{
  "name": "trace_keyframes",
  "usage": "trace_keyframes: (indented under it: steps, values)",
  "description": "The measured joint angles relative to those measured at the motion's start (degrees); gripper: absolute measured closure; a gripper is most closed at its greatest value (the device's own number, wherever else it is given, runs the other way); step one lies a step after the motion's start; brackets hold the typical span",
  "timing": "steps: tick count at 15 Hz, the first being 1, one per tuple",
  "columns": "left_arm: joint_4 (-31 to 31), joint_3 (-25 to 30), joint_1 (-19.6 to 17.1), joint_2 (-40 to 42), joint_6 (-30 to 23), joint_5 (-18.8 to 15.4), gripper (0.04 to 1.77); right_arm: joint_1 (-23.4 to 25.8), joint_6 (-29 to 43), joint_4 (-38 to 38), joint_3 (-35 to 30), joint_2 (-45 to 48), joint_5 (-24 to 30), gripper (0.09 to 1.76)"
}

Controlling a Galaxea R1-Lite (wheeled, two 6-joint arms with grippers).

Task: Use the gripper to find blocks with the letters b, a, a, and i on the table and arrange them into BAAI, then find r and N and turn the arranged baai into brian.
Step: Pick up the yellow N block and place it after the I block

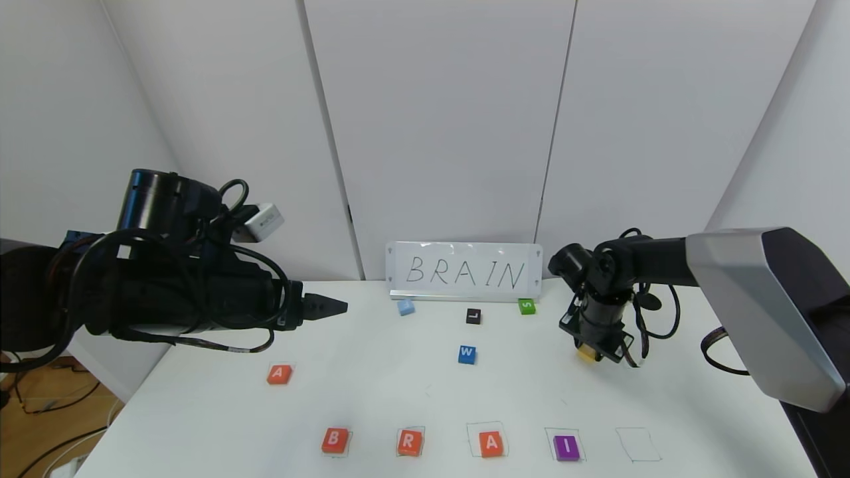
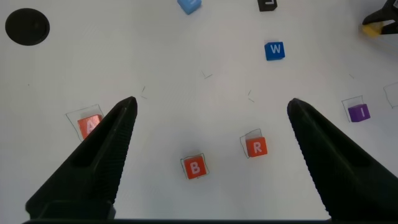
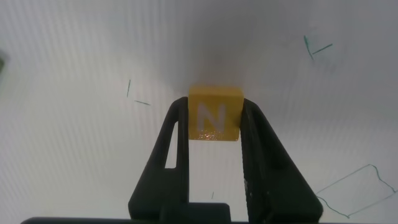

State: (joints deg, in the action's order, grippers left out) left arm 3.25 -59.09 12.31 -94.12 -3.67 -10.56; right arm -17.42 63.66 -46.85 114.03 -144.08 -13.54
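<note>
Left hand (image 1: 332, 307) hovers wide open above the tabletop (image 1: 372, 378), idle. Front row reads B, R, A, I; the last outlined square (image 1: 637, 444) is vacant. Right hand (image 1: 588, 354) grips the N (image 3: 214, 114), far right; set it down squarely inside that outline.
</note>
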Motion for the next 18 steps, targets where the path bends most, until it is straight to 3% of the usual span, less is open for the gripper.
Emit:
trace_keyframes:
  steps: [5, 8, 14, 18]
  values:
    - [0.0, 0.02, 0.06, 0.11, 0.01, 0.0, 0.09, -0.24, -2.66, -0.22, -3.36, 4.19, 0.11, 1.3]
    - [-0.02, 0.02, 0.09, 0.33, 0.01, 0.02, 0.09, -0.29, -5.94, 1.77, -8.74, 8.39, 2.71, 1.3]
    - [-0.02, 0.02, 0.09, 0.77, 0.01, 0.0, 0.09, -0.4, -16.2, 20.63, -31.56, 19.97, 5.58, 1.3]
    - [0.0, 0.02, 0.09, 0.79, 0.0, 0.0, 0.09, -0.44, -23.81, 24.77, -45.02, 29.11, 5.63, 1.3]
